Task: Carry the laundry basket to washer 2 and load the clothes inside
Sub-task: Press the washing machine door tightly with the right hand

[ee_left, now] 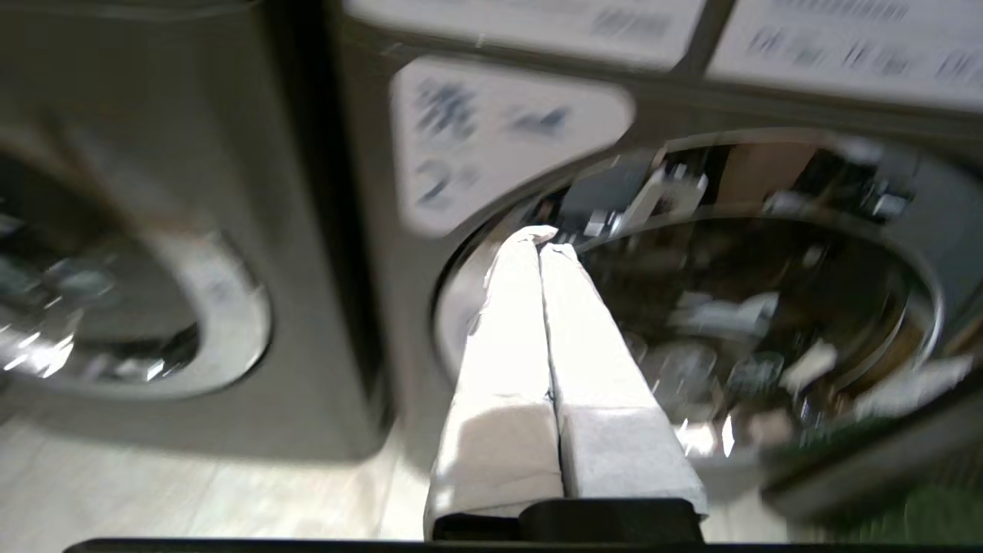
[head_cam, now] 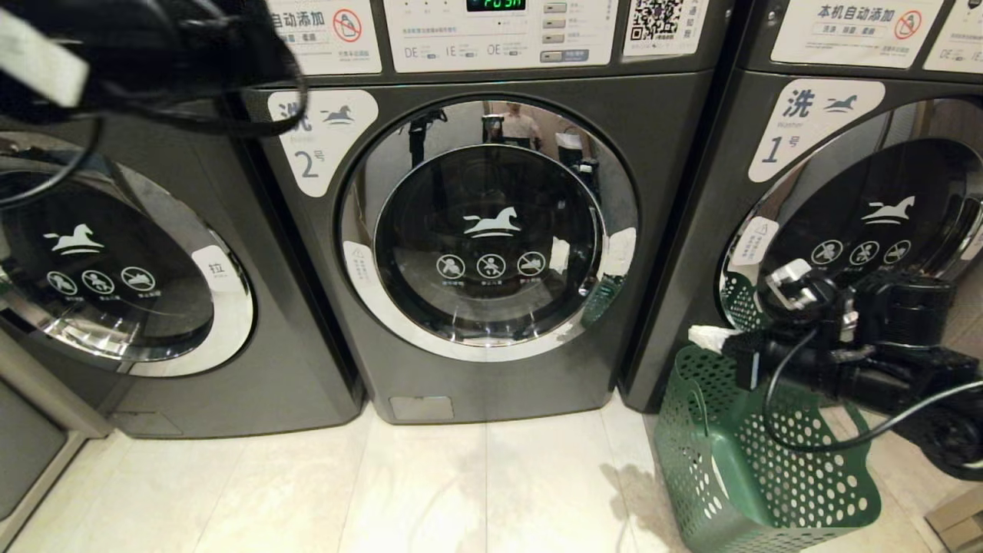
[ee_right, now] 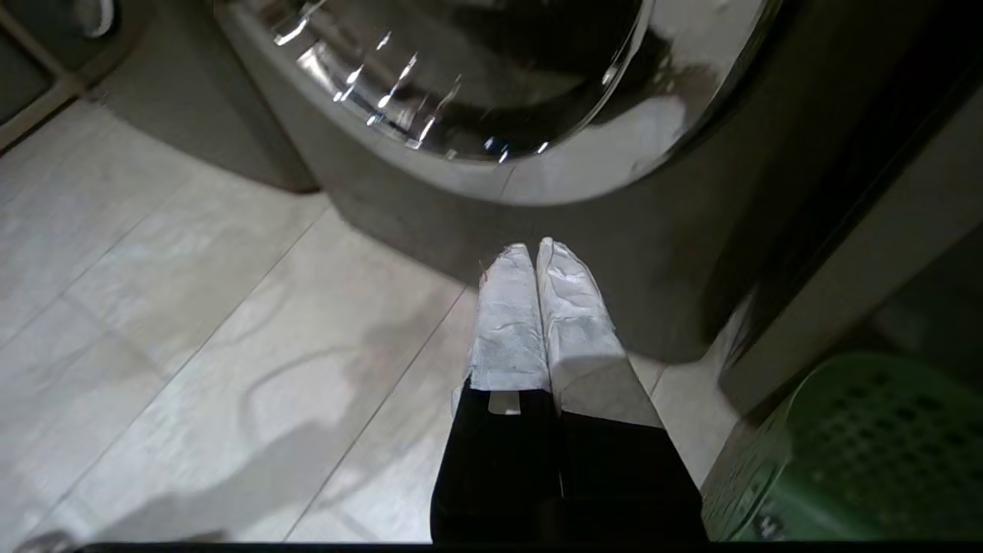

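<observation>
— What fills the middle of the frame?

— The left gripper (ee_left: 537,238), its two white-wrapped fingers (ee_left: 507,346) pressed together, running up from the bottom centre to tips just right of centre.

— And behind it?

— Washer 2 (ee_left: 369,230), dark grey, taking up the centre and right. Its round chrome-ringed door (ee_left: 768,322) spreads across the right half, the glass full of blurred reflections. A white label (ee_left: 499,138) sits at upper centre; its print is too smeared to read.

— Anything on the left?

— Another washer (ee_left: 153,92), with part of its chrome-ringed door (ee_left: 153,322) at the left edge. Pale floor (ee_left: 192,491) shows at lower left, and a green blur in the lower right corner that is the laundry basket.
</observation>
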